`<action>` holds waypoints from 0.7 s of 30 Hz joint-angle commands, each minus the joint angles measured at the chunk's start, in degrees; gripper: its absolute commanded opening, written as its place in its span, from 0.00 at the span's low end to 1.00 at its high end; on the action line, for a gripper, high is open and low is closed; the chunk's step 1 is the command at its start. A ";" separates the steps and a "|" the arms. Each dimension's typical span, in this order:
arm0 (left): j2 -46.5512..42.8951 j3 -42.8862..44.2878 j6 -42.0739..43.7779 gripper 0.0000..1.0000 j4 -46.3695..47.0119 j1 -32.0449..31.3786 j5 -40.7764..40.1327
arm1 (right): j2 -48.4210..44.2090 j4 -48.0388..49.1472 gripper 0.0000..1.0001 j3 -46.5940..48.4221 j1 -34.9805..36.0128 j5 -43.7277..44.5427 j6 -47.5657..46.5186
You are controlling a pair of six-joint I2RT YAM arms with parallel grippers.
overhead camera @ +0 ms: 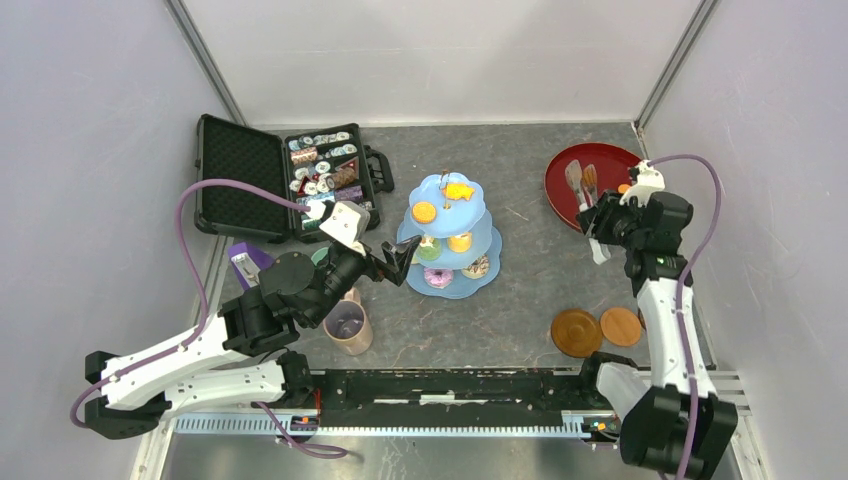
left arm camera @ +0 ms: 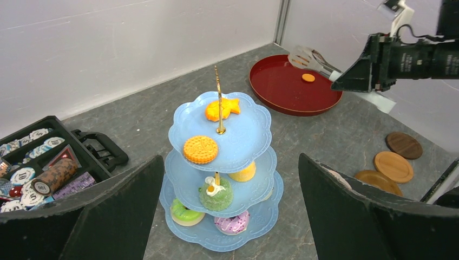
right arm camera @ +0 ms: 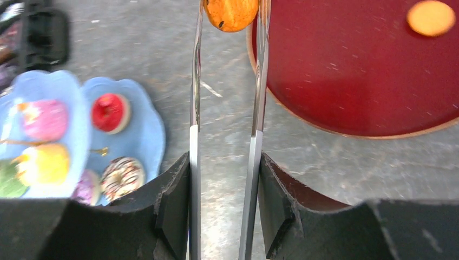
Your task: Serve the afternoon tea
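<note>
Right jaws on tongs [right arm camera: 195, 162]; orange biscuit [right arm camera: 231, 13] at tips, wrist-view only.

**Open table round most of the cake stand [overhead camera: 455, 290]; the case side is crowded.**

Between the stand and the red tray [overhead camera: 560, 195] the grey table lies bare, a wide lane. At the tray end the right gripper [overhead camera: 598, 215] hangs over the rim, clamped on tongs [overhead camera: 577, 180]. Behind the stand, toward the back wall, it is bare too. On the arm-base side a free strip runs between the tan mug [overhead camera: 347, 325] and the brown coasters [overhead camera: 577, 332]. On the remaining side the left gripper [overhead camera: 398, 258], jaws spread wide, hangs beside and above the stand's top tier, with the black case [overhead camera: 285, 180] beyond it. The stand's gold rod [left arm camera: 218, 97] juts above its top tier.
</note>
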 commanded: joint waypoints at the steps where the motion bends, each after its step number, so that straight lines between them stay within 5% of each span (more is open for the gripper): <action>1: -0.18 1.01 -2.24 1.00 1.49 0.23 -0.50 | -6.72 0.62 0.17 0.45 0.30 -13.47 1.54; 8: 0.12 0.84 -2.56 1.00 1.76 0.26 -0.06 | -15.18 -4.02 0.18 1.33 6.52 -25.41 -1.77; 21: 0.88 1.08 -2.76 1.00 1.45 0.20 -0.03 | -17.43 -3.13 0.19 1.07 27.15 -22.91 -0.52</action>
